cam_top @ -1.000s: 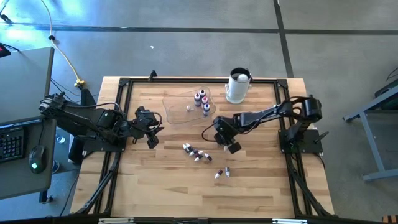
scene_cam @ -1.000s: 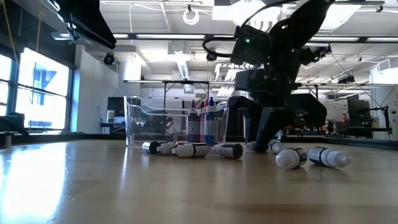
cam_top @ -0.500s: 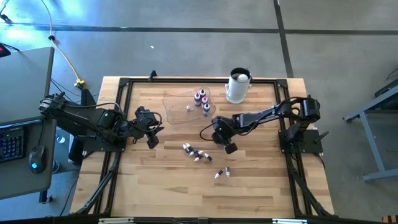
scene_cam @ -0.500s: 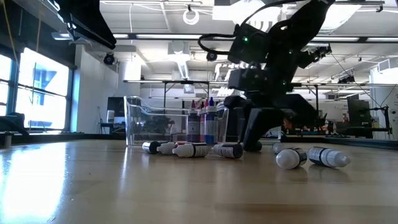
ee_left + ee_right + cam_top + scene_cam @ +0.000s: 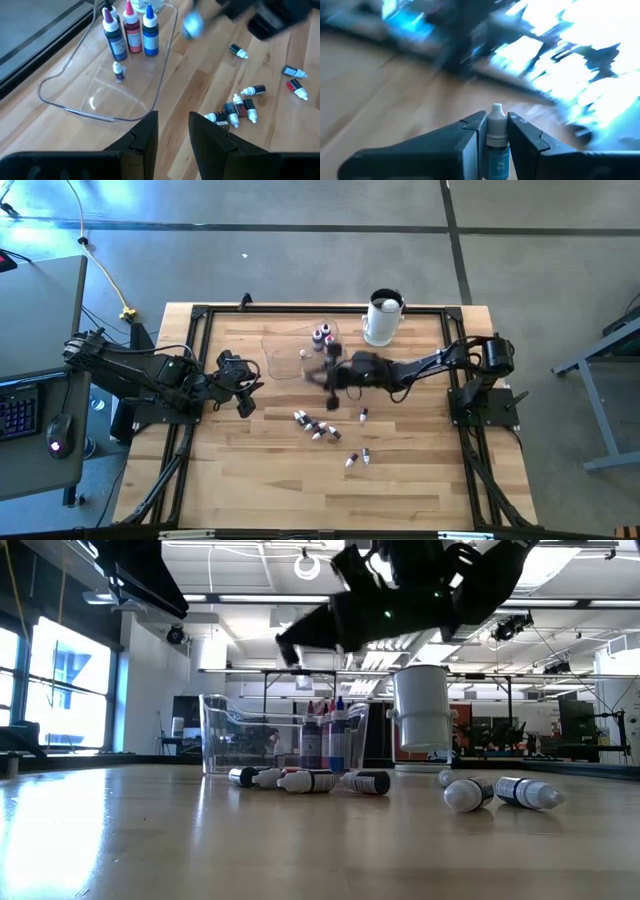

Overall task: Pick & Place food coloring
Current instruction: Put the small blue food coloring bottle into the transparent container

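Bottle (image 5: 496, 137) in transit: the right gripper (image 5: 496, 131), raised above the table (image 5: 250, 480) centre, pinches a small blue-labelled dropper bottle with a white cap between its two dark fingers, close to the 4 o'clock edge of the clear tray (image 5: 280, 365).

The tray, at 12 o'clock on the table, already holds three taller bottles (image 5: 131, 30) standing upright and one tiny one (image 5: 118, 71). A cluster of little bottles (image 5: 315, 426) lies on its side just past centre toward 6 o'clock, two more (image 5: 358, 458) beyond it, and a single one (image 5: 362, 416) near 4 o'clock of centre. A white cylinder (image 5: 382, 318) with a dark top stands at 1 o'clock.

The left gripper (image 5: 172, 131) waits at 9 o'clock, its jaws slightly parted around nothing.

The grip looks narrow and sits on the neck and shoulder of a smooth plastic bottle; a fast swing could let it slip or twist out. A low release might also knock over the upright bottles, which are slim and top-heavy. The tray wall is thin, glossy and rounded at the corners; the table is pale plank wood framed in black rail.
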Robot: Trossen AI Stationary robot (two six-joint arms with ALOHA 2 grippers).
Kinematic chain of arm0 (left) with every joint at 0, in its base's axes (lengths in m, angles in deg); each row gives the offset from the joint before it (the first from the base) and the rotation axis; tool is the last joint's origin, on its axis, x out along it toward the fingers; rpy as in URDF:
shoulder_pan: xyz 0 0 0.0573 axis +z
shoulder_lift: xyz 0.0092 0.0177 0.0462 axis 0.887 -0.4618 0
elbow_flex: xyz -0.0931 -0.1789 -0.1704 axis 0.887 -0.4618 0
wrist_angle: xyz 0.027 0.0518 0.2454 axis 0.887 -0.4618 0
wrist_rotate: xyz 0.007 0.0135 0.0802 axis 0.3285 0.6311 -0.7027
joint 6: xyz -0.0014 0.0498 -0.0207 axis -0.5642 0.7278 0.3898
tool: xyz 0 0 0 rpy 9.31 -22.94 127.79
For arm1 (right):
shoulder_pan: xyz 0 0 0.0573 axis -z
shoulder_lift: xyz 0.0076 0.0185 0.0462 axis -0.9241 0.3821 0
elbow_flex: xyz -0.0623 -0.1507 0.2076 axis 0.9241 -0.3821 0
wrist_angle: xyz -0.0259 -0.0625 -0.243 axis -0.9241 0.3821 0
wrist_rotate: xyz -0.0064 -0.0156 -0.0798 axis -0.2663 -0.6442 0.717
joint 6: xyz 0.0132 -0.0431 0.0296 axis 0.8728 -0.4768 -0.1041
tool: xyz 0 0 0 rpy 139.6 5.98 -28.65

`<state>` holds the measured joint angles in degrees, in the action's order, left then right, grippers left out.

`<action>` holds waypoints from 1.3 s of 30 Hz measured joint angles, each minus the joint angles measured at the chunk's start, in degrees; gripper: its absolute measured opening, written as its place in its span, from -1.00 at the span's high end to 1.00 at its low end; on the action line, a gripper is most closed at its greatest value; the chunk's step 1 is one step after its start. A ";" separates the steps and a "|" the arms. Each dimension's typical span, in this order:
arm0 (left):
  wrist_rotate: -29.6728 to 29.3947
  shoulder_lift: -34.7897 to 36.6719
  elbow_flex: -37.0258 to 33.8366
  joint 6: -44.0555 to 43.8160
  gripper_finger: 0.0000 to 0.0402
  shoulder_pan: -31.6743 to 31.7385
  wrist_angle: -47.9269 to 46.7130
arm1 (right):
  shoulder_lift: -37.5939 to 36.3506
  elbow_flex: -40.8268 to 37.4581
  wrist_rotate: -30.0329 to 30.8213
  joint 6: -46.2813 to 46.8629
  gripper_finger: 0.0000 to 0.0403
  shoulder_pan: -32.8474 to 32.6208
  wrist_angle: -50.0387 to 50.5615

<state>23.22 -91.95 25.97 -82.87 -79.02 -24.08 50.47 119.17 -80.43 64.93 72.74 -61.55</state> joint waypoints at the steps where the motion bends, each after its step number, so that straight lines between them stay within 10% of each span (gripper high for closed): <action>1: -0.03 0.00 0.00 0.00 0.47 0.00 0.00 | -0.01 0.27 0.25 0.14 0.73 0.99 -1.64; 16: -0.47 -0.33 0.00 0.00 0.47 0.00 -0.08 | 17.25 15.20 2.91 9.93 0.71 8.34 7.00; 39: 0.10 -0.31 0.00 -0.02 0.47 -0.02 -0.09 | 17.98 31.40 2.96 6.33 0.71 7.86 45.97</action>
<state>23.33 -92.26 25.97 -82.89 -79.03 -24.17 68.45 150.57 -77.47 71.27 80.60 -15.58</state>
